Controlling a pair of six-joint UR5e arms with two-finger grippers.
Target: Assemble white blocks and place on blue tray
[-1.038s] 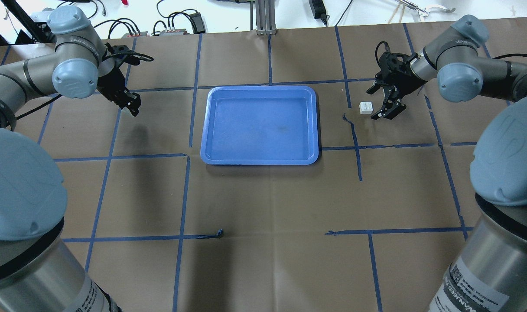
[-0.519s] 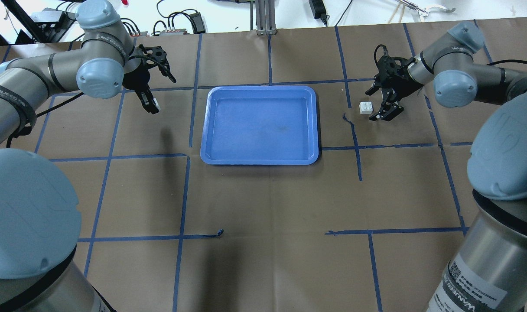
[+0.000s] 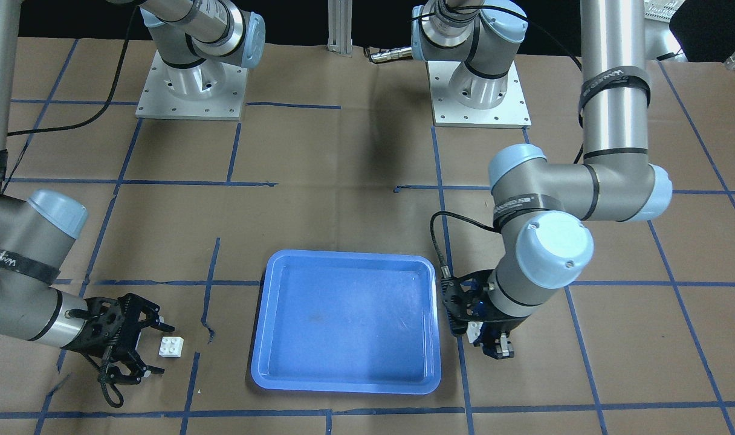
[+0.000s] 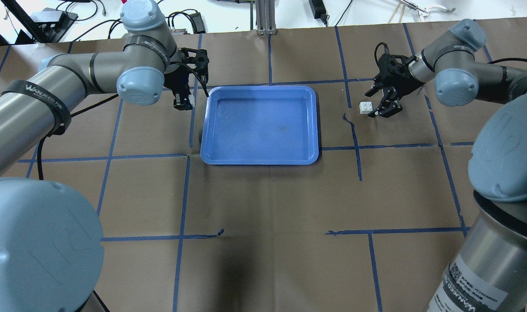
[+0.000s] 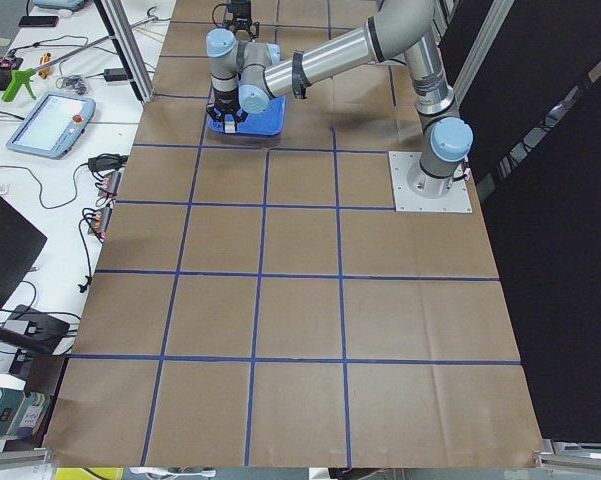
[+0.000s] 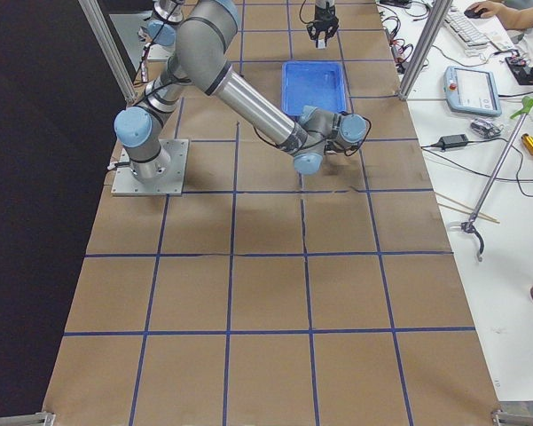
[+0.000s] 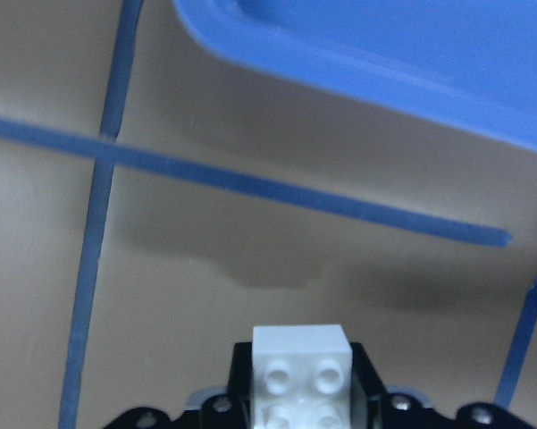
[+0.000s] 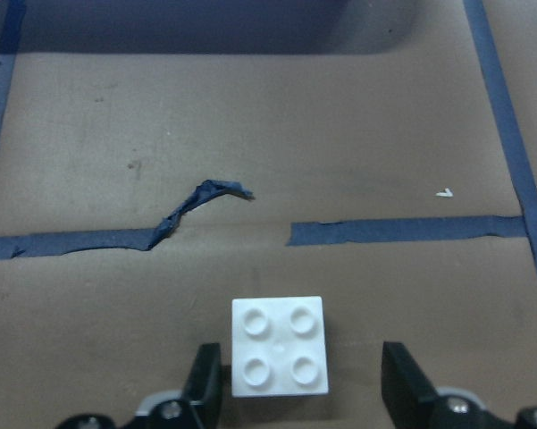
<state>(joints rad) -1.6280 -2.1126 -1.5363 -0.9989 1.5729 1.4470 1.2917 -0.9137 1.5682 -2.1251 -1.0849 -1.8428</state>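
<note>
- blue tray point(image 4: 259, 130): sits on the counter point(image 4: 263, 195), centred left to right and toward the far edge, with nothing in it. It's stiff, glossy plastic. It's probably light and will slide if you clip the rim, so bring parts in from above.
- left gripper point(image 4: 182, 105): closed on one block, just beside the tray's left rim near its far-left corner.
- right gripper point(image 4: 372, 104): jaws spread wide and holding nothing, low over the counter between the tray and the right edge.
- held white block point(image 7: 302, 371): pinched by its flat side walls, studs facing the wrist camera. The shadow under it suggests it's lifted clear of the counter.
- loose white block point(image 8: 280, 357): lies flat with its studs up, in the mouth of the right gripper's jaws and closer to one jaw than the other.
- Handling, both blocks: rigid, very light, smooth plastic. Grip the opposite side walls, never the studs. They're tiny, so an off-centre squeeze will likely twist or flick one out. Square the jaws up before you close them.
</note>
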